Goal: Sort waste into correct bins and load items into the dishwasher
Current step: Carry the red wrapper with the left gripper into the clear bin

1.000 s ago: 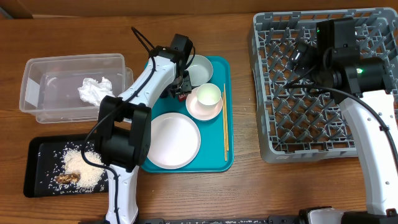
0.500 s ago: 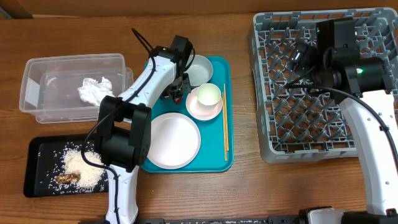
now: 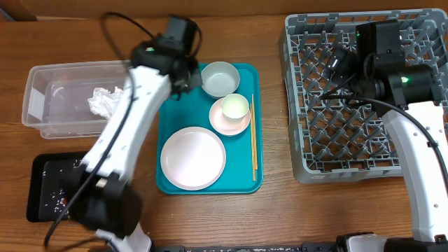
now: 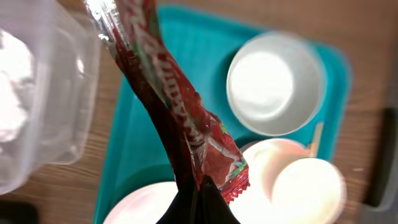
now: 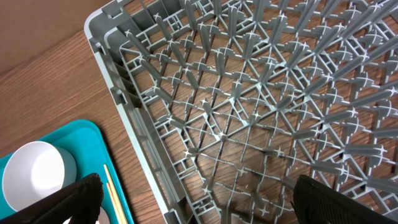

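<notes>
Left wrist view is showing the left pincer (image 4: 199, 202) clamping shut on one end of the crinkled red snack wrapper (image 4: 177, 118). The wrapper is stretching away from the fingertips above the left edge of the teal tray (image 4: 140, 106), and its far end is reaching near the corner of the clear tub (image 4: 68, 93). Overhead, the crumpled white tissue (image 3: 103, 101) is lying inside that tub, and the flat black tray (image 3: 45, 182) is sitting in front of it on the counter (image 3: 273, 217). The bowl (image 3: 220, 77), the cup (image 3: 235, 106) on its saucer (image 3: 222, 123), the plate (image 3: 193, 157) and the chopsticks (image 3: 253, 140) are resting on the teal tray. The right pincer (image 5: 196, 190) is hovering over the grey dish rack (image 3: 301, 164) with its jaws spread wide, holding nothing.
</notes>
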`<state>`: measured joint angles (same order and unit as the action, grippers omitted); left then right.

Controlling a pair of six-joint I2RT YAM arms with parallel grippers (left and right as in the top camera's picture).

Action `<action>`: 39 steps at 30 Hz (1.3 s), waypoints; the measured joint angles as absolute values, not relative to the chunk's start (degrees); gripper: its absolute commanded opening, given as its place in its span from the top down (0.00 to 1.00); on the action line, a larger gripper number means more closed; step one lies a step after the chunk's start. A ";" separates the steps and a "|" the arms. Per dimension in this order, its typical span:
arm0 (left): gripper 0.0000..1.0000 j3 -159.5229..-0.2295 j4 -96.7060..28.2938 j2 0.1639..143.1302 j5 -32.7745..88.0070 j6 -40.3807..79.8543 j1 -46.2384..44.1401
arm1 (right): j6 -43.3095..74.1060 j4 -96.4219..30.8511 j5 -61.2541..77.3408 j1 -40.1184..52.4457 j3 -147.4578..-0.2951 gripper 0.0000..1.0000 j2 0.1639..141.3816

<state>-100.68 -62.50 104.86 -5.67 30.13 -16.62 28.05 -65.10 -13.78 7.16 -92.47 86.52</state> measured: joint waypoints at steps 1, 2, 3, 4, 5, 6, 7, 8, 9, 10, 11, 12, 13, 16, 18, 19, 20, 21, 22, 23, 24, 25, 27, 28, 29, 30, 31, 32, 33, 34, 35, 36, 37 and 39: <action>0.96 -100.90 -63.02 102.94 -5.63 30.55 -15.99 | 28.05 -65.17 -13.78 7.16 -92.47 0.00 86.52; 0.96 -100.95 -63.86 101.49 -5.61 31.22 -15.42 | 28.08 -65.17 -13.76 7.16 -92.47 0.00 86.52; 0.96 -100.92 -65.32 99.94 -5.65 31.86 -14.57 | 28.05 -65.14 -13.78 7.18 -92.47 0.00 86.52; 0.96 -100.92 -66.46 98.59 -5.63 32.67 -13.61 | 28.03 -65.17 -13.76 7.16 -92.47 0.00 86.52; 0.96 -100.95 -67.07 97.45 -5.65 33.32 -12.49 | 28.05 -65.12 -13.78 7.16 -92.47 0.00 86.52; 0.96 -100.95 -67.59 96.53 -5.65 34.06 -11.42 | 28.05 -65.17 -13.78 7.16 -92.47 0.00 86.52; 0.96 -100.92 -68.20 95.18 -5.65 35.24 -9.45 | 28.05 -65.14 -13.78 7.16 -92.47 0.00 86.52; 0.96 -100.95 -68.25 94.63 -5.63 35.94 -8.12 | 28.05 -65.17 -13.78 7.16 -92.47 0.00 86.52; 0.96 -100.92 -68.38 94.26 -5.65 36.49 -6.85 | 28.05 -65.14 -13.80 7.16 -92.47 0.00 86.54; 0.96 -100.92 -68.58 94.06 -5.65 37.17 -5.17 | 28.05 -65.14 -13.80 7.16 -92.47 0.00 86.52; 0.96 -100.92 -68.58 94.06 -5.67 37.60 -3.97 | 28.08 -65.14 -13.76 7.16 -92.47 0.00 86.52; 0.96 -100.92 -68.53 94.08 -5.67 37.95 -2.81 | 28.05 -65.14 -13.78 7.16 -92.47 0.00 86.52; 0.95 -100.92 -68.36 94.19 -5.69 38.61 -1.56 | 28.03 -65.14 -13.78 7.16 -92.47 0.01 86.52; 0.96 -100.92 -66.83 95.00 -5.85 39.57 2.39 | 28.05 -65.17 -13.76 7.16 -92.47 0.00 86.54; 0.84 -100.95 -65.76 96.49 -5.85 40.21 4.47 | 28.08 -65.14 -13.76 7.16 -92.47 0.00 86.52; 0.60 -100.95 -65.41 97.38 -5.85 40.32 5.39 | 28.05 -65.17 -13.78 7.16 -92.47 0.00 86.52; 0.35 -100.95 -64.88 98.52 -5.82 40.64 6.42 | 28.03 -65.14 -13.78 7.16 -92.47 0.00 86.52; 0.11 -100.95 -64.58 99.63 -5.80 40.58 7.25 | 28.08 -65.12 -13.76 7.16 -92.47 0.00 86.52; 0.03 -100.92 -64.42 101.14 -5.74 40.58 8.29 | 28.05 -65.17 -13.78 7.16 -92.47 0.01 86.52; 0.03 -100.92 -64.42 102.19 -5.58 40.58 9.02 | 28.03 -65.17 -13.76 7.16 -92.47 0.00 86.54; 0.02 -100.92 -64.47 103.24 -5.32 40.58 9.80 | 28.05 -65.17 -13.78 7.16 -92.47 0.00 86.52; 0.03 -100.92 -64.64 104.09 -4.89 40.56 10.59 | 28.05 -65.17 -13.80 7.16 -92.47 0.01 86.54; 0.03 -100.92 -65.39 105.06 -3.62 40.53 12.10 | 28.05 -65.19 -13.76 7.16 -92.47 0.00 86.54; 0.03 -100.92 -65.47 105.06 -3.18 40.51 12.67 | 28.05 -65.17 -13.76 7.16 -92.47 0.00 86.52; 0.03 -100.92 -65.58 104.99 -2.70 40.36 13.10 | 28.08 -65.17 -13.76 7.16 -92.47 0.00 86.52; 0.03 -100.92 -65.60 104.79 -2.11 40.27 13.52 | 28.08 -65.19 -13.78 7.16 -92.47 0.00 86.52; 0.03 -100.92 -65.56 104.53 -1.65 40.07 13.76 | 28.03 -65.17 -13.78 7.16 -92.47 0.00 86.52; 0.02 -100.92 -65.47 104.16 -1.21 39.79 13.89 | 28.05 -65.17 -13.76 7.16 -92.47 0.00 86.52; 0.02 -100.92 -65.23 103.63 -0.89 39.35 13.91 | 28.05 -65.17 -13.80 7.16 -92.47 0.00 86.52; 0.00 -100.92 -64.84 102.63 -0.51 38.94 13.91 | 28.03 -65.17 -13.76 7.16 -92.47 0.00 86.52; 0.00 -100.92 -64.53 101.10 -0.21 38.63 13.91 | 28.05 -65.17 -13.78 7.16 -92.47 0.00 86.52; 0.00 -100.92 -64.40 99.94 -0.12 38.59 13.91 | 28.05 -65.17 -13.76 7.16 -92.47 0.00 86.52; 0.00 -100.92 -64.07 98.04 0.03 38.52 13.91 | 28.03 -65.12 -13.78 7.16 -92.47 0.00 86.52; 0.00 -100.92 -63.64 94.06 -0.56 38.46 13.91 | 28.03 -65.17 -13.78 7.16 -92.47 0.00 86.52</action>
